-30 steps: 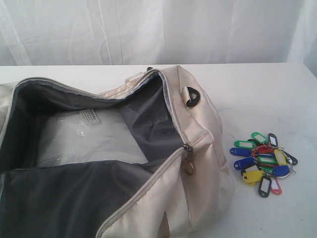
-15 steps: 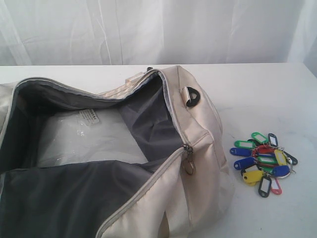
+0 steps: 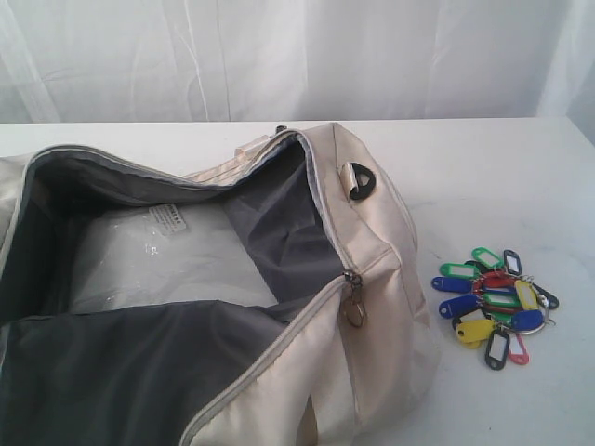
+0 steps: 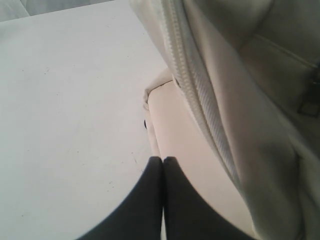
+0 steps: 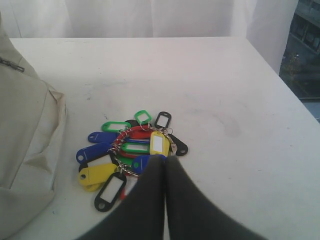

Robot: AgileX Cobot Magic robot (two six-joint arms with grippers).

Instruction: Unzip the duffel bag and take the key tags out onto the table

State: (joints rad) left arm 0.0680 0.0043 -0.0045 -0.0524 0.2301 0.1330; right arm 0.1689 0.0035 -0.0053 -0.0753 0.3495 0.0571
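Beside duffel bag (image 3: 386, 316), key tags (image 3: 493, 305) on table (image 3: 483, 177); both jaws closed (wrist views only).

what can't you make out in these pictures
1. Exterior view: the duffel bag is cut off by the left and bottom edges, so its other end is unseen.
2. Exterior view: the white label inside it is too small to read.
3. Right wrist view: the right end effector covers some of the key tags.
4. Left wrist view: the left end effector faces the bag's outside, so the interior is hidden.
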